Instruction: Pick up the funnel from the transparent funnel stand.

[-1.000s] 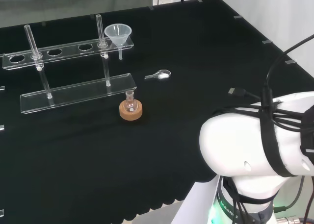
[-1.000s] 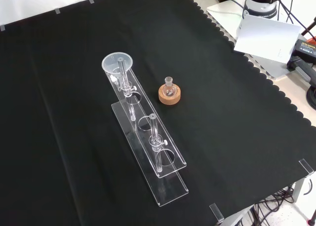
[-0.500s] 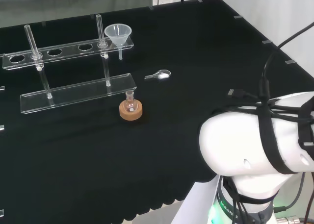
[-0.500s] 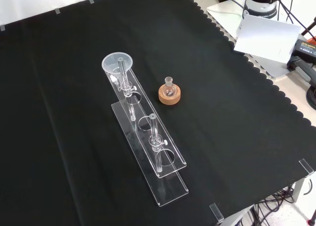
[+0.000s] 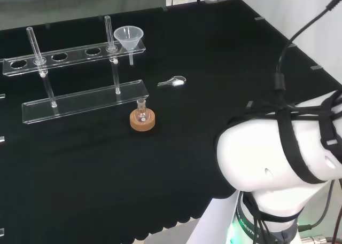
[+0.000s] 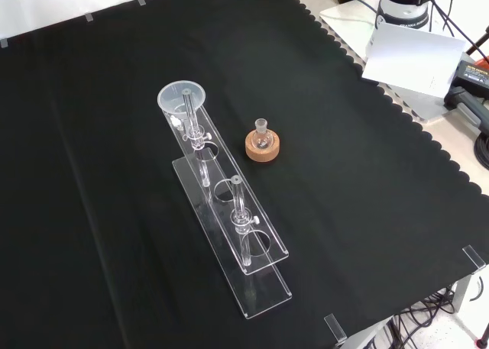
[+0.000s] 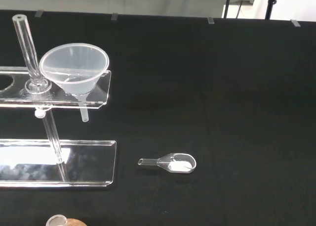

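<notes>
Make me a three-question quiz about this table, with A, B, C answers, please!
1. Where is the funnel?
A. In the end hole of the clear stand
B. Lying flat on the black cloth
C. On the cork ring

2. What colour is the ring under the little flask?
A. Red
B. Blue
C. Brown cork

3. How is the small clear scoop resting?
A. Standing upright in the stand
B. Lying on its side on the cloth
C. Sitting inside the funnel

Answers: 1 A, its cone sits in the stand's top bar with the stem hanging below. 2 C, both room views show a tan cork ring. 3 B, the wrist view shows it flat, apart from the stand.
</notes>
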